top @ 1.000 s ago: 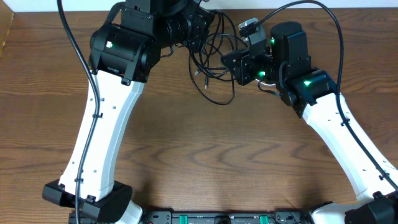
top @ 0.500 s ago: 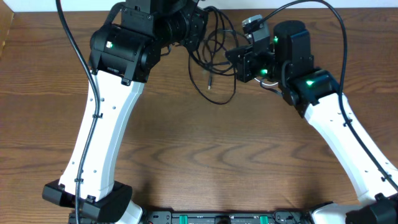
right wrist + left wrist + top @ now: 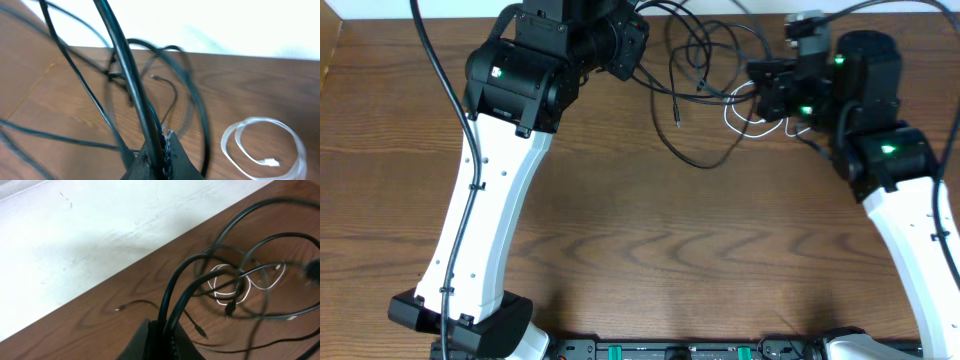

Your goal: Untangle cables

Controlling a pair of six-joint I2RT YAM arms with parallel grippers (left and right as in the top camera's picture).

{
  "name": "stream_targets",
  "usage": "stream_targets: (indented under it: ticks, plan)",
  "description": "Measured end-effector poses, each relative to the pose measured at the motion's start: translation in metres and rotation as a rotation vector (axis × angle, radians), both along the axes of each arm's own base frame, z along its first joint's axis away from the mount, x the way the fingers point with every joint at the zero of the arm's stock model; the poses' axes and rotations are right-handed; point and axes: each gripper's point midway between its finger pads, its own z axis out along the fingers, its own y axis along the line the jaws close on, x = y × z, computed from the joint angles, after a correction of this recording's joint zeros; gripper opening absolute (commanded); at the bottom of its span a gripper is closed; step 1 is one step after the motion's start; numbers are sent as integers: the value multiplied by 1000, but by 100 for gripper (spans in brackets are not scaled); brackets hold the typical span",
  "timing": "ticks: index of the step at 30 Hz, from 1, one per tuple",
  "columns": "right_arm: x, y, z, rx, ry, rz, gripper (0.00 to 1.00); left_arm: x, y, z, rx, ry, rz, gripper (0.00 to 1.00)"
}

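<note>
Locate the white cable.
Right wrist view, lower right: the white cable lies coiled on the table, right of the right gripper clamped on the black cable.

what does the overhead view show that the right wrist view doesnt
Only overhead: most of the left arm and right arm, and the black cable looping between their wrists. Only right wrist: the right end effector shut on a black strand, and a small white plug at one cable end. Both: the black loops, the coiled white cable and the wooden table.
</note>
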Motion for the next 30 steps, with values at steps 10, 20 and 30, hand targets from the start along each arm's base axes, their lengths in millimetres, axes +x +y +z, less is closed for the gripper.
stream_targets:
  ticks: [10, 20, 30]
  plan:
    - [5, -42, -11, -3, 56, -98, 1, 9, 15, 2, 41, -31, 57, 8]
    - [6, -131, -29, -19, 148, -361, 1, 43, 143, 7, 100, -66, 380, 8]
    - [-1, -177, -39, -50, 192, -507, 1, 48, 180, 12, 123, -86, 483, 8]
